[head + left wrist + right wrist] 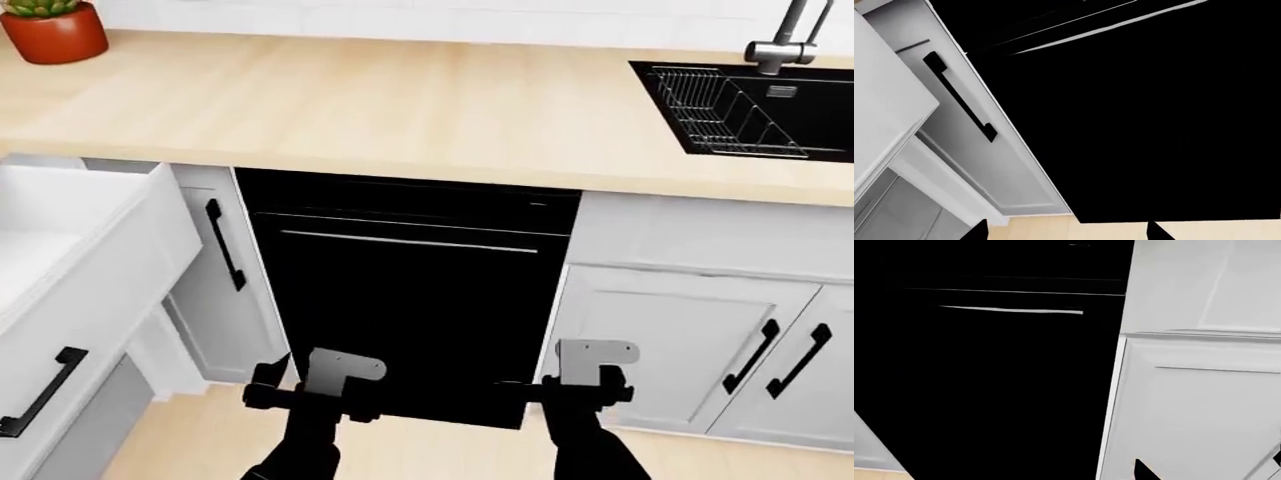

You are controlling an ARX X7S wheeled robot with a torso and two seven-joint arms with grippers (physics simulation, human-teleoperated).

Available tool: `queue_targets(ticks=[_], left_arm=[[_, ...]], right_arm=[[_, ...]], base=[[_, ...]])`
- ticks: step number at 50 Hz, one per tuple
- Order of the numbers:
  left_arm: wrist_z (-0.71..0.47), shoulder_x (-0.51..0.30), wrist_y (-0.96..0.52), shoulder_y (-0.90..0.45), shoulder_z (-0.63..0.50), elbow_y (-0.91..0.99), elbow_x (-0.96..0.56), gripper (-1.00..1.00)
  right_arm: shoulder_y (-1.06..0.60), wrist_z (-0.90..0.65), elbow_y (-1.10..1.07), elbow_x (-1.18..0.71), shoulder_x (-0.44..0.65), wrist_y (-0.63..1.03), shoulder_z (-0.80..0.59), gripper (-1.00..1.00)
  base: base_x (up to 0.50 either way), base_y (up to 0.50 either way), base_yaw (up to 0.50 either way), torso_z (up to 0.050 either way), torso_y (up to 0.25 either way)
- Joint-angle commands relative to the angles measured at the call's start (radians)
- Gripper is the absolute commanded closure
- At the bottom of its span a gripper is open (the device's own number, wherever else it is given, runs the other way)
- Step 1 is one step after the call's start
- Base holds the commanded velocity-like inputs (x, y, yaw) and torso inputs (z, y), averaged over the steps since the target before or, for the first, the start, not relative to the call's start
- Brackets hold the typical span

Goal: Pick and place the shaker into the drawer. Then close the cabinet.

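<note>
The shaker is out of view in all three views. The drawer (94, 262) stands pulled out at the far left of the head view, white inside, with a black bar handle (40, 392) on its front. My left gripper (318, 392) hangs low before the black dishwasher (414, 300). In the left wrist view its fingertips (977, 233) are wide apart over the wooden floor, with nothing between them. My right gripper (583, 385) hangs at the same height to its right. One of its fingertips (1145, 473) shows against a white cabinet door, with nothing held.
A wooden countertop (400, 100) runs across the back, with a potted plant (54, 28) at the far left and a black sink (747, 105) with a faucet at the right. White cabinet doors with black handles (224, 243) flank the dishwasher.
</note>
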State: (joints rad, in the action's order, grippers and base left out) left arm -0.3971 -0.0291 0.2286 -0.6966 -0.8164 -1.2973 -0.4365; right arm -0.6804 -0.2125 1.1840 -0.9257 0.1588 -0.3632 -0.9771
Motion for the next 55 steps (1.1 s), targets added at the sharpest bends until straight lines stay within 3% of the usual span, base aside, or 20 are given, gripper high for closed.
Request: queue_targets(ticks=[1,15,24,31,37,52,53,54,55], left_arm=[[0.013,0.004,0.001,-0.001,0.026,-0.006,0.021,-1.0],[0.019,0.008,-0.001,0.002,0.059,-0.007,0.063,-1.0],[0.021,0.009,-0.006,0.006,0.071,-0.002,0.087,-1.0],[-0.013,-0.042,-0.097,0.056,0.058,0.17,0.084,-1.0],[0.023,0.008,-0.006,0.008,0.062,0.003,0.09,-1.0],[0.049,0.014,0.03,0.011,0.088,-0.005,0.107,-1.0],[0.126,0.027,0.043,0.018,0.139,-0.003,0.195,-1.0],[0.247,0.028,-0.206,0.547,0.666,1.147,0.582,-1.0],[0.207,0.028,-0.226,0.397,0.61,0.997,0.598,-1.0]], right_arm=[[0.005,-0.009,-0.04,0.013,0.014,0.018,-0.007,-1.0],[0.015,-0.002,-0.071,-0.003,0.027,0.02,0.007,-1.0],[0.012,0.027,-0.044,-0.011,0.015,0.006,0.019,-1.0],[0.009,0.038,-0.029,-0.009,0.008,-0.001,0.022,-1.0],[0.008,0.043,-0.013,-0.014,0.003,-0.007,0.03,-1.0],[0.007,0.051,0.015,-0.003,-0.007,-0.036,0.035,-1.0],[0.037,0.268,0.026,0.911,-0.126,0.075,0.898,-1.0],[0.53,0.235,-1.034,0.886,-0.132,0.274,1.013,-1.0],[0.38,0.26,-0.884,0.883,-0.129,0.315,1.006,-1.0]], base=[[0.48,0.22,0.0,0.0,0.0],[0.31,0.47,0.0,0.0,0.0],[0.49,0.11,0.0,0.0,0.001],[0.14,0.02,0.0,0.0,0.0],[0.0,0.0,0.0,0.0,0.0],[0.0,0.0,0.0,0.0,0.0],[0.0,0.0,0.0,0.0,0.0],[0.0,0.0,0.0,0.0,0.0],[0.0,0.0,0.0,0.0,0.0]])
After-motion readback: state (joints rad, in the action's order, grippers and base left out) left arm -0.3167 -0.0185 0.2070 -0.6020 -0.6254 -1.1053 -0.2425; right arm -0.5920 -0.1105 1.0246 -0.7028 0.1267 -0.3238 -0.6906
